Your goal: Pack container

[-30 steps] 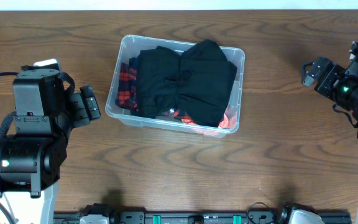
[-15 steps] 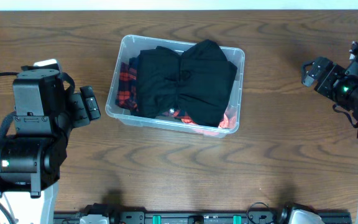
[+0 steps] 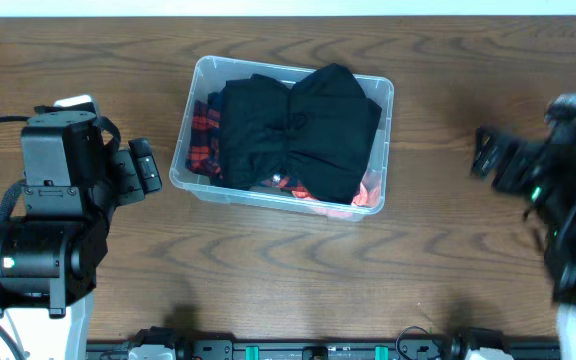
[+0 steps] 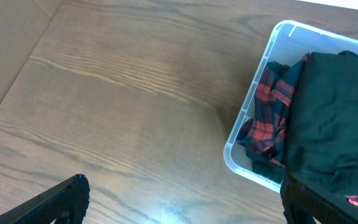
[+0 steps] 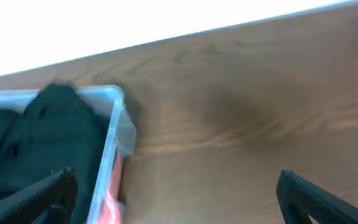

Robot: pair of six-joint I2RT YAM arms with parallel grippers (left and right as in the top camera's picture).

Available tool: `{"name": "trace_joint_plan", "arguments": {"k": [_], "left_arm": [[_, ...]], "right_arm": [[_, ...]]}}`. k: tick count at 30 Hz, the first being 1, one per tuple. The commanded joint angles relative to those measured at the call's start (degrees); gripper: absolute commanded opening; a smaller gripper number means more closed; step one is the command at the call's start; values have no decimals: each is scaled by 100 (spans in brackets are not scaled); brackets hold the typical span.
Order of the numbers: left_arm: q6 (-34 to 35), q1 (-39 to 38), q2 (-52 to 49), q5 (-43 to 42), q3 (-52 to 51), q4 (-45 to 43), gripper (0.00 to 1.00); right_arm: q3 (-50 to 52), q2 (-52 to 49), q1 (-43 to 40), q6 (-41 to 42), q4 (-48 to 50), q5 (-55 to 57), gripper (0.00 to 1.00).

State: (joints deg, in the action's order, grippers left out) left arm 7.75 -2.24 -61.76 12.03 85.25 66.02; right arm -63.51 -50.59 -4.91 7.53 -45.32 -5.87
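Though full of clothes (image 3: 298,130), container (image 3: 181,150) between left arm (image 3: 58,190) and right arm (image 3: 568,175).

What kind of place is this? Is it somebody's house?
Probably a robot test bench, not a home: a left arm and a right arm stand at a wooden table, with a clear container of clothes between them.

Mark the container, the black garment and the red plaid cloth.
container (image 3: 258,197), overhead view, front wall below the rim.
black garment (image 3: 298,125), overhead view, middle of the top fold.
red plaid cloth (image 4: 271,99), left wrist view, bunched part against the near wall.
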Motion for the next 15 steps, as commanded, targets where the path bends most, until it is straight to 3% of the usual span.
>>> {"name": "trace_joint_plan", "arguments": {"k": [1, 8, 15], "left_arm": [[70, 42, 2, 68, 26, 15, 98], [72, 42, 2, 68, 26, 15, 98], [72, 42, 2, 68, 26, 15, 98]], "right_arm": [[846, 682, 369, -813, 155, 398, 99], [2723, 2337, 616, -691, 601, 306, 99], [3901, 3711, 616, -522, 734, 221, 99]]}}
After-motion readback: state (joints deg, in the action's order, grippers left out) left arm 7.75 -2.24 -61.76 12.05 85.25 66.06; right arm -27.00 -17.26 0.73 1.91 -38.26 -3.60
